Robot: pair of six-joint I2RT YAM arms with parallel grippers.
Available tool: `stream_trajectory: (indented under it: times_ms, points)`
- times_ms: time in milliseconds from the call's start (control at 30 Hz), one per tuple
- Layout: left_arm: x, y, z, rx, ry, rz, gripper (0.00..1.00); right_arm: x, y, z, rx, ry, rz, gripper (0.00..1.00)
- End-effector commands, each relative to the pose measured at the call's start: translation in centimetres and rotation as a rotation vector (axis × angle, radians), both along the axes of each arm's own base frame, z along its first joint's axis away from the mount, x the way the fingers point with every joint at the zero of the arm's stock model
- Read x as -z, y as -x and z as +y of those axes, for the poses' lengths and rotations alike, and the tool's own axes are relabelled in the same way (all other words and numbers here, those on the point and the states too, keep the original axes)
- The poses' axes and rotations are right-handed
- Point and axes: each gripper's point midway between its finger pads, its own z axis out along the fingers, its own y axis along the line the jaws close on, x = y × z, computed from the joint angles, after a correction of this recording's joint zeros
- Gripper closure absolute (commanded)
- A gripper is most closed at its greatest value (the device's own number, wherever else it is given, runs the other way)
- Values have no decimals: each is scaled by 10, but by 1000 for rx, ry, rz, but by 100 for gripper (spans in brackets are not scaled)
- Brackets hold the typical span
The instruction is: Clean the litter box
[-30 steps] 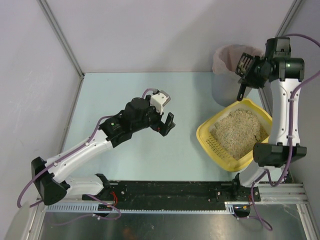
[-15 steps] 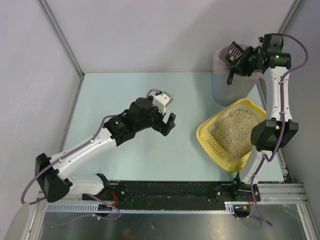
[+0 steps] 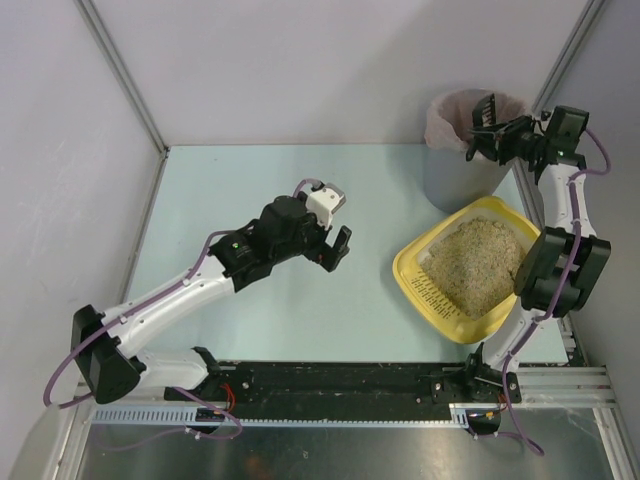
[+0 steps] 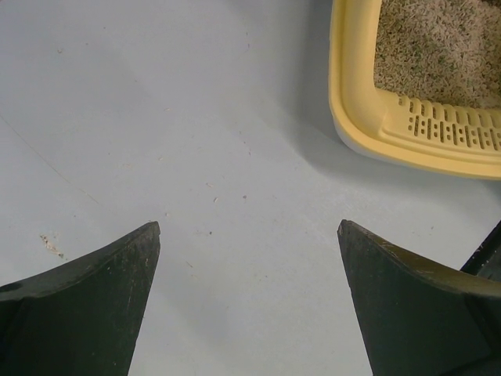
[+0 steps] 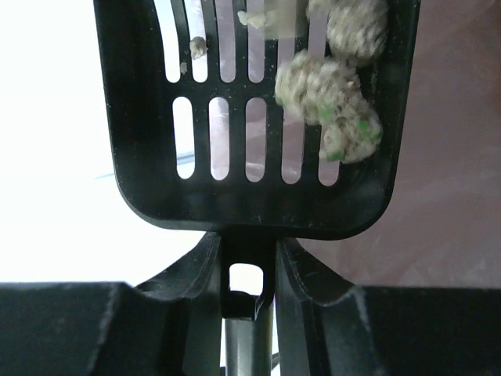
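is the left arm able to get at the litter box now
Probably yes: only table lies between the open left gripper and the litter box rim, and the right gripper holds the scoop over the bin.

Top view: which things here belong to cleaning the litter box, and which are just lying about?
Job: litter box, black slotted scoop carrying clumps, grey bin with pink liner.
Lying about: only stray crumbs on the table.
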Motion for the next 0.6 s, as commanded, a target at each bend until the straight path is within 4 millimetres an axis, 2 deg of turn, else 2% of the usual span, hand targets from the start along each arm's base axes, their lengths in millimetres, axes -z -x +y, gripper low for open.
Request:
stream_trajectory:
  times_ms: [0,67,100,133,167,233,433,567]
  points:
    - [1,-5,-1,5,-17,-26,0,-85,10,3,-43,-122,-228,100]
    - [1,-6,-2,7,-17,-26,0,-100,13,0,-46,-168,-259,100]
    - [3,-6,-2,6,-18,-23,0,-101,14,-1,-51,-198,-256,100]
    - [2,-5,-2,9,-17,-24,0,-115,16,-3,-57,-258,-280,100]
    - [3,-5,-2,9,-19,-21,0,-111,17,-4,-55,-294,-271,100]
    - [4,-5,-3,11,-18,-18,0,-123,21,-6,-68,-349,-305,100]
    - [3,-5,-3,9,-16,-21,0,-122,26,-13,-54,-411,-298,100]
    - [0,-4,-3,11,-8,-24,0,-116,26,-16,-57,-528,-270,100]
